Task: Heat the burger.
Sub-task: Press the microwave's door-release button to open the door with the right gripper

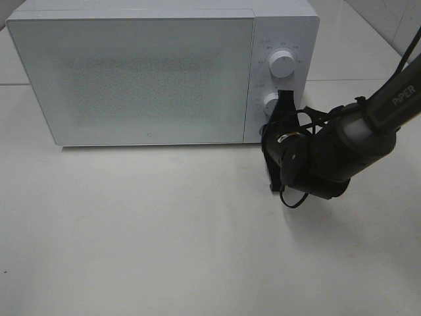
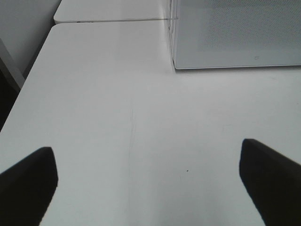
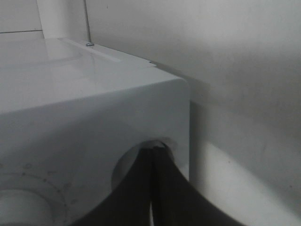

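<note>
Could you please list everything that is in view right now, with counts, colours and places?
microwave: one, white, door shut, at the back of the table
upper knob: one, white, on the microwave's right-hand panel
lower knob: one, white, below the upper knob, partly hidden by the claw
table: one, white, bare in front of the microwave
burger: none in view
right arm: one, black and grey, reaching in from the right
right claw: one, black, shut, tips at the lower knob
left claw: one, black fingers spread open over bare table near the microwave's front corner; seen only in its wrist view
</note>
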Available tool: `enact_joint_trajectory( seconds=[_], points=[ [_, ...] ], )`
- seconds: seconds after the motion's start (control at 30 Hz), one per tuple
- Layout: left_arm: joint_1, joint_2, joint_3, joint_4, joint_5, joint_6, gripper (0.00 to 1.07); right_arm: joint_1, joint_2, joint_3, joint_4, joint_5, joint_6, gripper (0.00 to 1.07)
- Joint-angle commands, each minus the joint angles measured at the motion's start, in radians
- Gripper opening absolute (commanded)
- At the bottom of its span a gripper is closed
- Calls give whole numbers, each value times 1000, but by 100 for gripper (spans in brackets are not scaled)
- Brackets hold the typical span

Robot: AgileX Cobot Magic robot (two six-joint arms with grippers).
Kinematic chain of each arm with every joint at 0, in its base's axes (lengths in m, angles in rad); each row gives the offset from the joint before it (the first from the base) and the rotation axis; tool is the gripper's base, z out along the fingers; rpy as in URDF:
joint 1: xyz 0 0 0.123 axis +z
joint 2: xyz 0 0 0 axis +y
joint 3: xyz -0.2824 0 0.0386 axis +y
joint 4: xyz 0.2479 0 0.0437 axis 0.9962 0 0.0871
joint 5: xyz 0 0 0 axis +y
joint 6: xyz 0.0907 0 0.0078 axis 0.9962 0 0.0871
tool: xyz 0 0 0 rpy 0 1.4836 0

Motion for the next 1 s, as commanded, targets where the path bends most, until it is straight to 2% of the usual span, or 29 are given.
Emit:
enact_joint_trajectory(
  seconds=[0.03,0.5,1.0],
  points=[
    [0,-21,2,-2,-9,-1,101,-22,-6,-30,-10,-133,-5,0],
    [0,-21,2,-2,-9,-1,101,-46,29,-122,-30,-234,-13,0],
    [0,-21,2,-2,-9,-1,101,-43,22,-124,-34,-167,-13,0]
  ],
)
